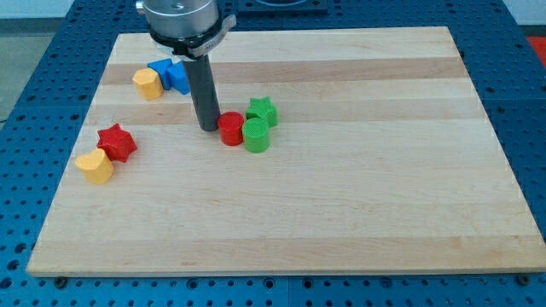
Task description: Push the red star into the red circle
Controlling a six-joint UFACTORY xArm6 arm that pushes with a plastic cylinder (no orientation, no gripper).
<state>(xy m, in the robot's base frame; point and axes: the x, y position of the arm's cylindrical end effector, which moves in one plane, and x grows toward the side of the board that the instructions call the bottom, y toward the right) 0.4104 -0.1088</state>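
Nearest you, lower left: a yellow block (pixel 94 166) touching the red star (pixel 117 141). Centre frame: your tip (pixel 209 128), holding nothing, stands just left of the red circle (pixel 230 129), which touches a green cylinder (pixel 256 135) below a green star (pixel 262 111).

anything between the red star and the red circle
No block: in the camera view, only bare board lies between the red star and red circle; my tip touches the circle's left side.

Just a pale wooden board (pixel 341 213) with lengthwise grain, lit pretty evenly, sitting on a blue perforated bench top (pixel 34 51). Far edge shows a grey floor strip (pixel 30 8).
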